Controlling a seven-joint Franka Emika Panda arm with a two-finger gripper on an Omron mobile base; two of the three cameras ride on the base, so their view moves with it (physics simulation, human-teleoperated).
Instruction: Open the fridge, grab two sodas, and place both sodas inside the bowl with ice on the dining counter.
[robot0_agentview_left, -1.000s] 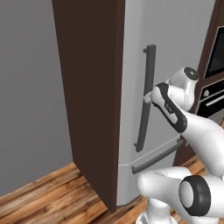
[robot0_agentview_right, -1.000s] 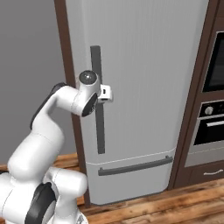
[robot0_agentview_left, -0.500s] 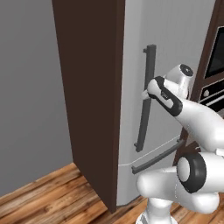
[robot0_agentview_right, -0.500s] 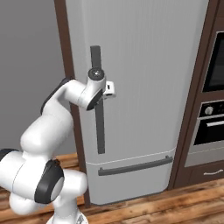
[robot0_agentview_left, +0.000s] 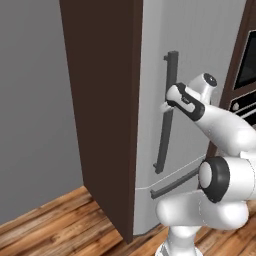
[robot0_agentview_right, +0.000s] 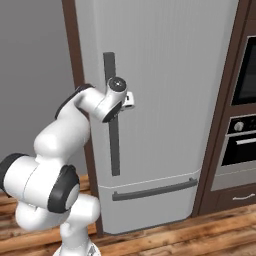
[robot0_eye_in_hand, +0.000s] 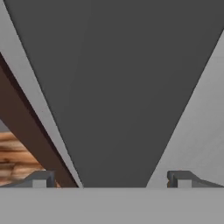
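Fridge (robot0_agentview_right: 170, 100) shut, dead ahead; its vertical bar handle (robot0_agentview_right: 113, 150) sits between the fingertips (robot0_eye_in_hand: 39, 179) of the tool (robot0_eye_in_hand: 111, 180), spread wide, gripping nothing. Door likely heavy, handle rigid; grab mid-bar, around 12 o'clock of the drawer handle (robot0_agentview_right: 155, 190).

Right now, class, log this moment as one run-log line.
stage: reaching fridge handle | pincer: open, straddling handle, not closed | door: shut | sodas: not yet fetched
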